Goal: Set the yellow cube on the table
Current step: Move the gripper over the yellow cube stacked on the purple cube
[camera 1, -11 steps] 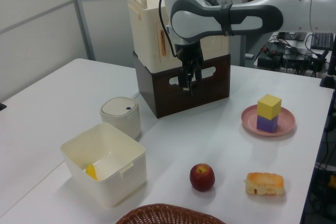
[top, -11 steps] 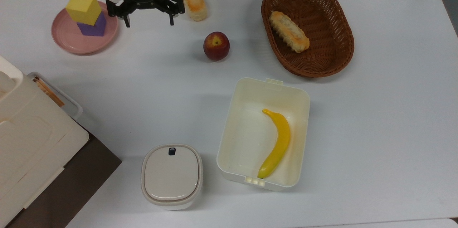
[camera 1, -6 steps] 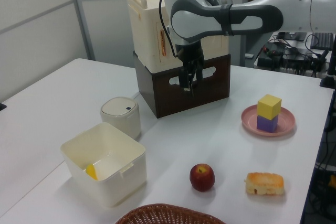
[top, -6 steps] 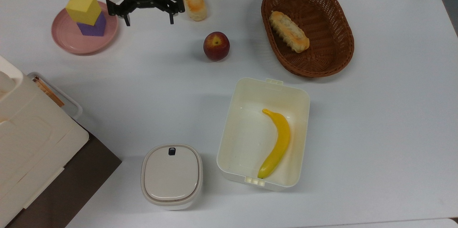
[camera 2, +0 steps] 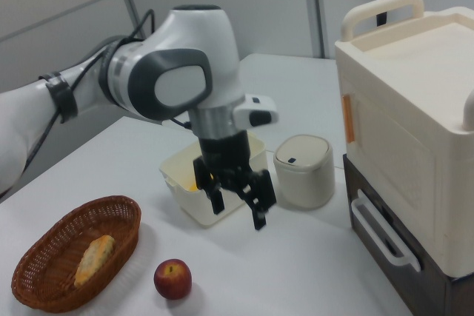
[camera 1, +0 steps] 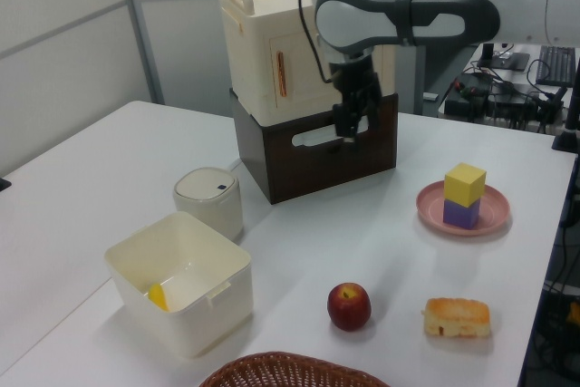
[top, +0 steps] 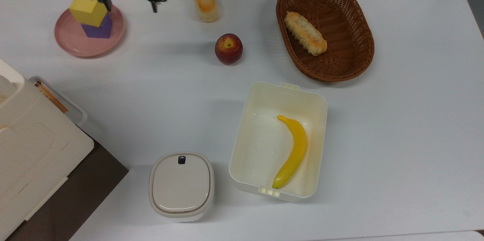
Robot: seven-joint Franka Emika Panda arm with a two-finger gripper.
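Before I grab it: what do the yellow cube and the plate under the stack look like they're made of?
Yellow cube: probably foam, going by its matte, glare-free faces and soft edges. Pink plate: smooth with a faint sheen and ringed grooves, so plastic or glazed ceramic; I cannot tell which.

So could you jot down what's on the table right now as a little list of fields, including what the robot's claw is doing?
gripper: open, empty, raised above the table near the pink plate
yellow cube: stacked on the purple cube, on the pink plate
peach: on bare table
bread rolls: one on the table, one in the wicker basket
banana: inside the open cream box
lidded white container: closed
task progress: cube not yet grasped
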